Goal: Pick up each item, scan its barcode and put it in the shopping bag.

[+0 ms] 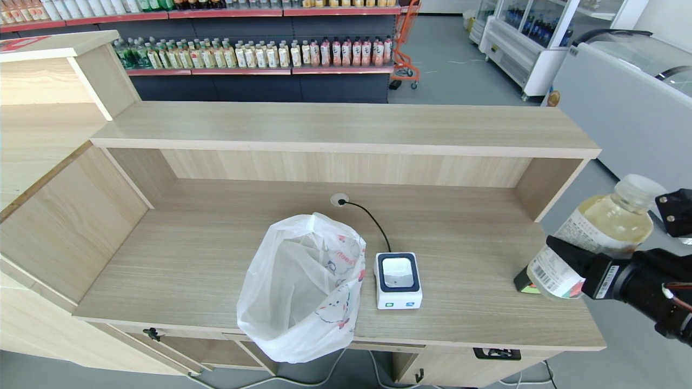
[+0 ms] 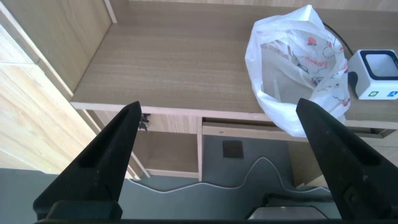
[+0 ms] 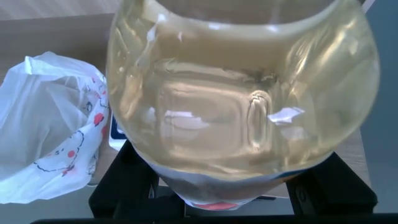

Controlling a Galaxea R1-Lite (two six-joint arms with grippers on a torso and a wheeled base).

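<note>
My right gripper (image 1: 611, 229) is shut on a clear bottle (image 1: 597, 243) of pale yellow drink with a white label and a barcode, held tilted in the air off the counter's right end. The bottle's upper part sits very close in the right wrist view. An open white shopping bag (image 1: 303, 286) stands at the counter's front edge, and the white barcode scanner (image 1: 398, 279) lies just right of it, well left of the bottle. My left gripper (image 2: 217, 168) is open with nothing between its fingers, low in front of the counter, left of the bag (image 2: 298, 62).
A small dark item (image 1: 521, 282) lies on the wooden counter (image 1: 205, 243) under the bottle. The scanner's black cable (image 1: 373, 221) runs back to a grommet. A raised shelf and side walls box in the counter. Drink shelves and freezers stand beyond.
</note>
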